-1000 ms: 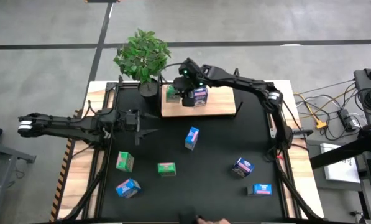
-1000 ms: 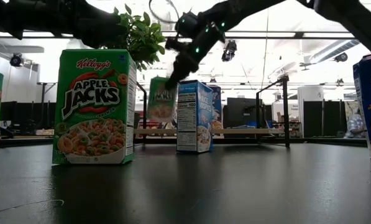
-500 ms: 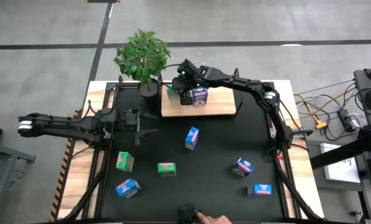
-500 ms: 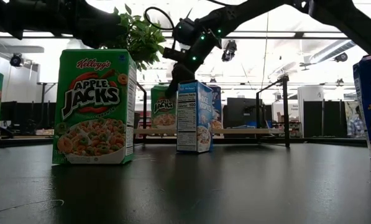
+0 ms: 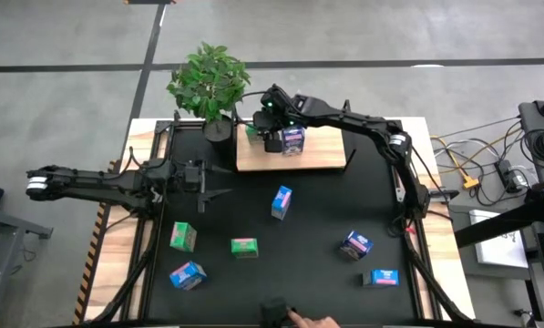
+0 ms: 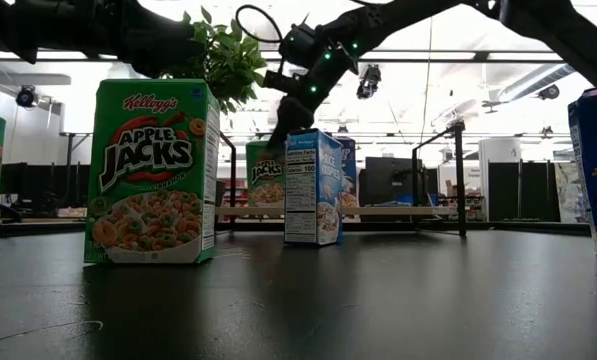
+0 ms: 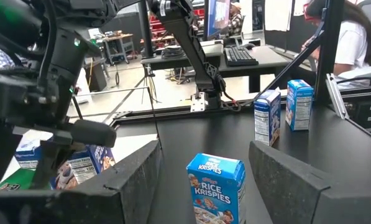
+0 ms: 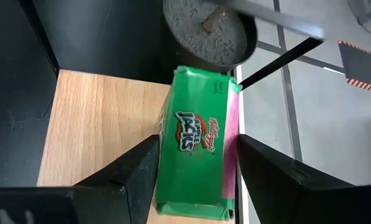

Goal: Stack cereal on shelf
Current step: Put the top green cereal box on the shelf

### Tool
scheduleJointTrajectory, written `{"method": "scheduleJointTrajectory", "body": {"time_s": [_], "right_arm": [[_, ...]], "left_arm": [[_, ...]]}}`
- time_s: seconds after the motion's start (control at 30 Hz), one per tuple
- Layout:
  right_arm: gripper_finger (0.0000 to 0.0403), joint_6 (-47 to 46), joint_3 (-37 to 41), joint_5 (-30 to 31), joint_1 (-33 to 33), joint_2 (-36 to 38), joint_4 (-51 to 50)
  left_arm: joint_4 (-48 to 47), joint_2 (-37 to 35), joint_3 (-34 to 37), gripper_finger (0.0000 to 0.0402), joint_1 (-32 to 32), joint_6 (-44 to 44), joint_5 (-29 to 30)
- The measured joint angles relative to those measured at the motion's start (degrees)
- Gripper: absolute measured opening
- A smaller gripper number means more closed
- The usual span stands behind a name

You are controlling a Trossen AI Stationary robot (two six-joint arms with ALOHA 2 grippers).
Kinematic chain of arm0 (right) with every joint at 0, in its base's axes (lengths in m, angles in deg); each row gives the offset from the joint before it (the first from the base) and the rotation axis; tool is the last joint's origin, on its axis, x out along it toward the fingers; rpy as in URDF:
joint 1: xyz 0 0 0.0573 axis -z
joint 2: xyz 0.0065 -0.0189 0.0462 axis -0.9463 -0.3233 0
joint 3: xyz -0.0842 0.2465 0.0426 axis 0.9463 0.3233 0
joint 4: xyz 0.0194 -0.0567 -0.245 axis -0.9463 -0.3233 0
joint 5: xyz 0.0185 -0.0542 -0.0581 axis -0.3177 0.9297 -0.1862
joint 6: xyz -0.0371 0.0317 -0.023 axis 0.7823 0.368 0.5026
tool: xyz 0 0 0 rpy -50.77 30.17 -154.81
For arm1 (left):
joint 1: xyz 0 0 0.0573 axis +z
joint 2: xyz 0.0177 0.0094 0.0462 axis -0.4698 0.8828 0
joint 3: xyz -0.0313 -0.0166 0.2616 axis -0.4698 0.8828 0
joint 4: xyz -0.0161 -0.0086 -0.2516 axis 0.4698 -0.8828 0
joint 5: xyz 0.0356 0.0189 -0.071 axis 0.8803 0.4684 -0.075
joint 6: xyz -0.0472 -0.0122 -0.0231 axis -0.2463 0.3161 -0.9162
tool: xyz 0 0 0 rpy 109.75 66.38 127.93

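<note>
The right gripper (image 5: pixel 270 137) stands over the far left corner of the shelf (image 5: pixel 322 155), its fingers (image 8: pixel 135 171) spread to either side of a green carton (image 8: pixel 194 152) and touching both flanks, so the carton is still gripped. The green carton stands upright on the wood board, just beside the plant pot (image 8: pixel 207 28), with a blue carton (image 5: pixel 292 139) next to it on the right.

Risk: the fingers straddle the carton closely. A sideways shift during retraction would likely catch an upper edge and tip the carton against the pot or off the board's far edge. Letting go, then lifting straight up before any sideways motion appears safest.

Orientation: the green carton's long axis is vertical. In the low view its printed front faces the near side of the table.

The left gripper (image 7: pixel 201 180) waits at the table's left side, fingers apart and empty, aimed toward a blue Rice Krispies carton (image 7: pixel 215 188) standing mid-table. Six cartons stand on the black mat (image 5: pixel 317 200), well apart.
</note>
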State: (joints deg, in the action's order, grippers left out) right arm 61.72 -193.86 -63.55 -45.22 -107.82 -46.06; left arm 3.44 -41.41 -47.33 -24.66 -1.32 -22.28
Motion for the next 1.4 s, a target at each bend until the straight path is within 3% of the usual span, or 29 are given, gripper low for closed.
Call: {"method": "scheduleJointTrajectory", "body": {"time_s": [0.9, 1.03, 1.23, 1.4], "right_arm": [[0.0202, -2.7, -1.8, 1.6, 0.0, 1.1, -0.6], [0.0158, -4.3, -1.8, 5.7, 0.0, 1.5, -0.2], [0.0028, -5.6, -1.1, 6.3, 0.8, 1.5, 0.1], [0.0014, -5.6, 0.8, 5.8, 0.8, 1.5, 0.5]], "left_arm": [[0.0, 0.0, 0.0, 0.0231, 0.0, 0.2, 0.0], [0.0, 0.0, 0.0, 0.0231, 0.0, 0.4, 0.0], [0.1, 0.0, 0.0, 0.0231, 0.0, 0.5, 0.0], [0.1, 0.0, 0.0, 0.0231, 0.0, 0.5, 0.0]]}}
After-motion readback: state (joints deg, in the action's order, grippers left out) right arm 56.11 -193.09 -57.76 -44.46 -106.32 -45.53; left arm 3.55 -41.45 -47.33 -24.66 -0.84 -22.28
